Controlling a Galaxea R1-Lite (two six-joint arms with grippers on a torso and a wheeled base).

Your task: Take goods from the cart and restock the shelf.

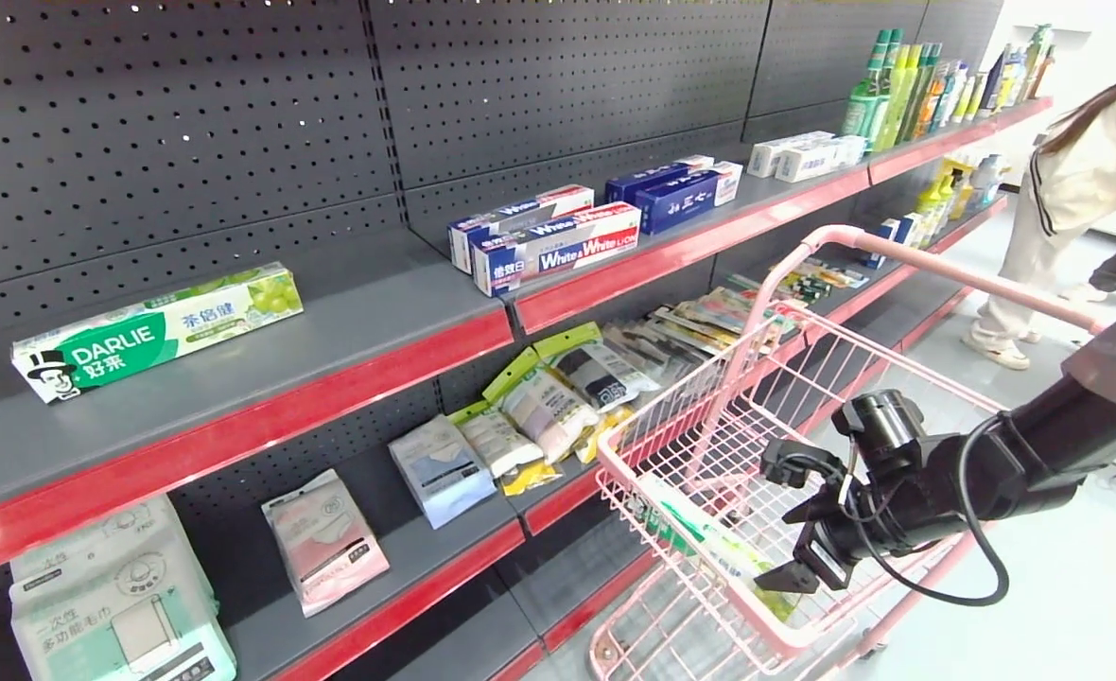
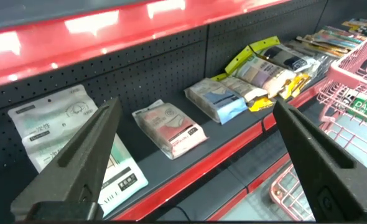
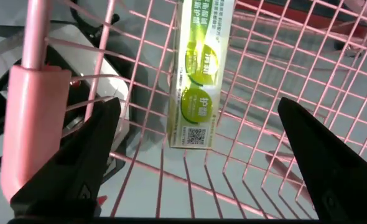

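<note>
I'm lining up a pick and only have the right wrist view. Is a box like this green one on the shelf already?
Observer: Yes. A similar green toothpaste box lies flat on the upper shelf, off to the robot's left.
Operator: What is next to it?
Observer: Nearest are white-and-red toothpaste boxes, further right on that level.
Operator: And the left gripper?
Observer: The left gripper is open, facing soft packs on the lower shelf.

Stocked along the upper shelf [image 1: 378, 312] level: white-and-red boxes [image 1: 558, 248], blue boxes [image 1: 676, 197] just beside them, white boxes [image 1: 804, 156] farther on, green bottles [image 1: 884, 90] upright at the far end. Below, flat packs [image 1: 326, 539] with their fronts showing; another shelf [image 1: 1088, 605] underneath.
</note>
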